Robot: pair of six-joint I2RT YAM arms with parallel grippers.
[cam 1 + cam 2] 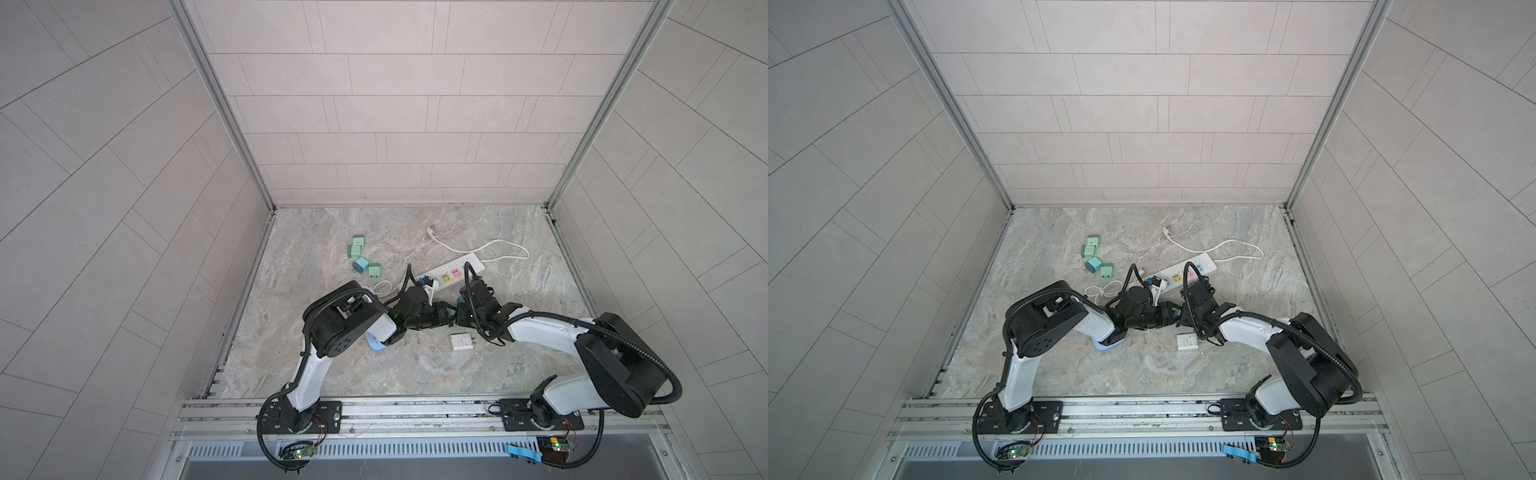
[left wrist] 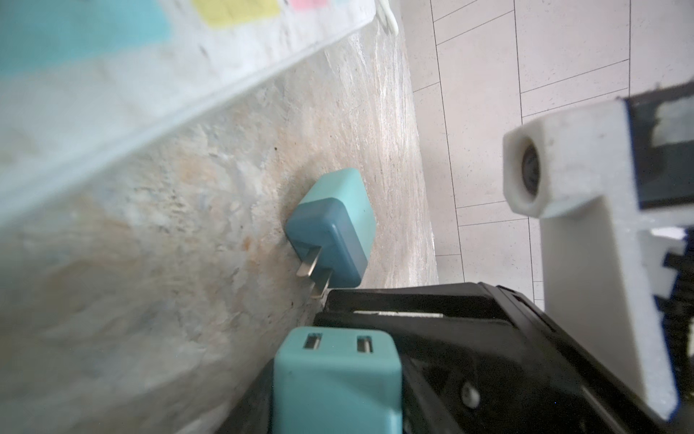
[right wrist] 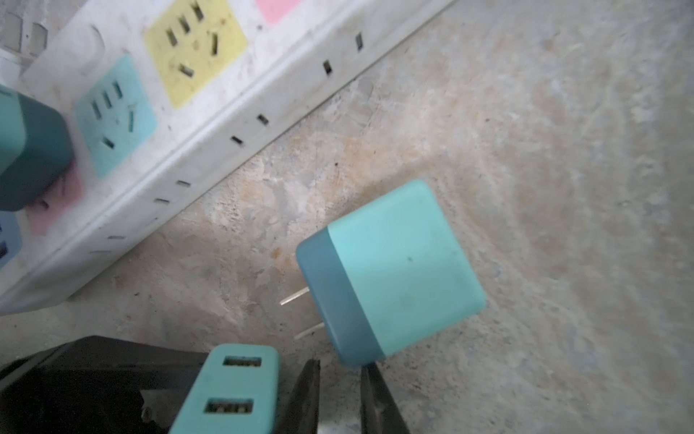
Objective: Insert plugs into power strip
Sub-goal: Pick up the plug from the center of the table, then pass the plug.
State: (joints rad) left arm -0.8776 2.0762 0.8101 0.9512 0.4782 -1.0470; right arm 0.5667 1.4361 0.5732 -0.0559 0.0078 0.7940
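Note:
My left gripper [image 2: 338, 338] is shut on a teal plug [image 2: 337, 379] whose two slots face the camera. A second teal plug [image 3: 390, 274] lies on its side on the table, prongs toward my left gripper. My right gripper [image 3: 340, 375] sits just behind it, fingers [image 3: 305, 394] nearly together with nothing between them. Another teal plug [image 3: 30, 150] stands on the strip by the pink socket. In both top views the grippers [image 1: 444, 316] [image 1: 460, 318] meet just in front of the strip [image 1: 451, 272].
Several green and teal plugs [image 1: 360, 259] lie in a loose group at the back left. A flat white charger block [image 1: 461, 343] rests in front of the right wrist. A coiled white cord [image 1: 380, 286] and the strip's cord [image 1: 498, 249] lie nearby. A light blue object [image 1: 376, 345] shows under the left arm.

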